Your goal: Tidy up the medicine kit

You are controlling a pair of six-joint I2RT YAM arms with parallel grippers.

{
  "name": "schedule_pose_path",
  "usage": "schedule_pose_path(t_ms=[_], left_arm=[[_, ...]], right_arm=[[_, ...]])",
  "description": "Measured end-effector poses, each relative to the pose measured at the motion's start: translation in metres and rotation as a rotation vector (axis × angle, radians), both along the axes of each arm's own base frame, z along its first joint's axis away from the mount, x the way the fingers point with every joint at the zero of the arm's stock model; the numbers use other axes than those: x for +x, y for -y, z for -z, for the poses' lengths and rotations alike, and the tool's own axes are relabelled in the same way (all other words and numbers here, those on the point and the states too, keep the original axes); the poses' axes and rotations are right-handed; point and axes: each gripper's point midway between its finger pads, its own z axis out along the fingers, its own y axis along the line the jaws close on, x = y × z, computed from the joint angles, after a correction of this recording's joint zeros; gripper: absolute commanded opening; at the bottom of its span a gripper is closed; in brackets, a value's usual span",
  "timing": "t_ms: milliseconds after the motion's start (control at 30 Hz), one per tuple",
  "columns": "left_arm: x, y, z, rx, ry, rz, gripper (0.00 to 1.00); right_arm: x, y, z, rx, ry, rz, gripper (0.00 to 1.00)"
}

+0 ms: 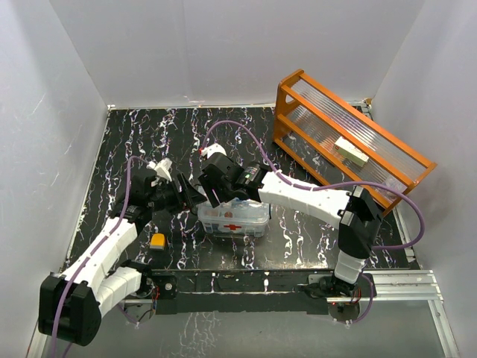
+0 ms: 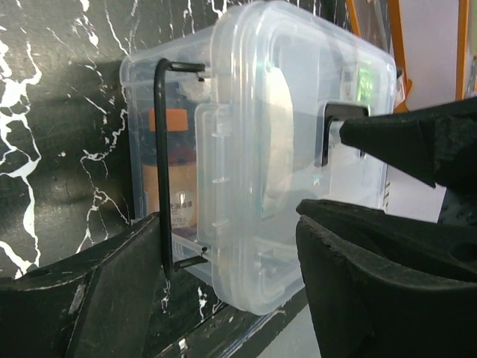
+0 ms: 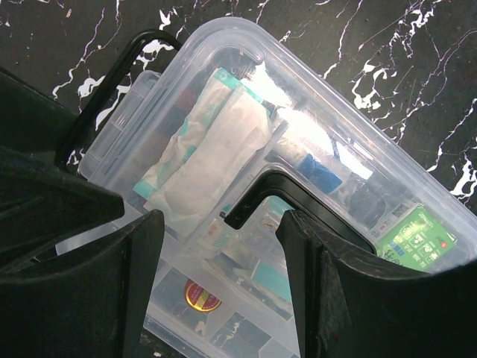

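I see the medicine kit: a clear box, lid shut, black handle up, red cross facing six o'clock, mid surface.

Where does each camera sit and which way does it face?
Top external: above and behind the robot, looking down at the table; left arm and right arm meet at the medicine kit.
Left wrist: low beside the kit, facing its end; left gripper frames it.
Right wrist: above the kit, looking down through the lid; right gripper straddles the black handle.
Shared: both wrist views show the kit's lid.
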Motion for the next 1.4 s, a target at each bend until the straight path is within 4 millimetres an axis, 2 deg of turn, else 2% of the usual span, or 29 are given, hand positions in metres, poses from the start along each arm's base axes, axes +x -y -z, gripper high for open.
schedule_pose_path(t_ms=[233, 333, 600, 833, 1033, 1133, 1233, 1400], left_arm=[[-0.017, 0.008, -0.001, -0.022, -0.029, 0.105, 0.6], [-0.022, 0.008, -0.001, -0.017, -0.04, 0.127, 0.55], [-0.026, 0.005, -0.003, 0.027, -0.028, 0.171, 0.4], [-0.026, 0.004, -0.004, 0.058, -0.021, 0.208, 0.31], [-0.027, 0.004, -0.006, 0.07, -0.006, 0.234, 0.27], [-0.027, 0.004, -0.008, 0.075, 0.003, 0.243, 0.27], [-0.027, 0.003, -0.008, 0.079, 0.007, 0.248, 0.32], [-0.029, 0.001, -0.014, 0.096, -0.001, 0.253, 0.52]], right_arm=[[0.001, -0.001, 0.0, 0.01, 0.001, 0.007, 0.62], [0.002, -0.001, 0.001, 0.012, -0.001, 0.01, 0.62], [0.002, -0.001, 0.001, 0.017, -0.004, 0.014, 0.62], [0.003, -0.002, 0.002, 0.026, -0.007, 0.022, 0.62], [0.004, -0.002, 0.002, 0.035, -0.006, 0.028, 0.62], [0.004, -0.002, 0.002, 0.037, -0.005, 0.028, 0.62], [0.004, -0.002, 0.001, 0.041, -0.005, 0.032, 0.62], [0.006, -0.001, -0.001, 0.061, -0.01, 0.055, 0.62]])
